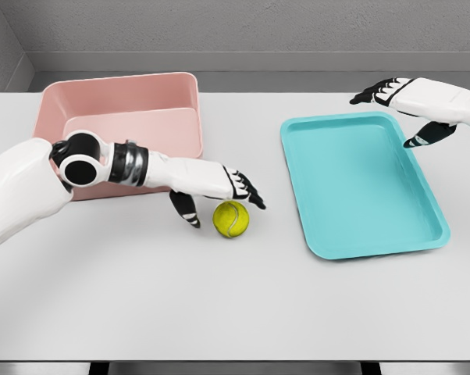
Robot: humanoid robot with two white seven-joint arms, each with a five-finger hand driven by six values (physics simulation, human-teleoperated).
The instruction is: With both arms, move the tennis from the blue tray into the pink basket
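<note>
Your left hand (219,191) hung open over the tennis ball (231,219), which lay on the table (235,305) between pink basket (118,117) and blue tray (360,183); your right hand (411,105) hovered open at the tray's far right corner.

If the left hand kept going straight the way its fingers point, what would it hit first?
Probably the blue tray, lying on the table just beyond the left hand; the fingers may pass slightly above it, since depth is unclear.
</note>
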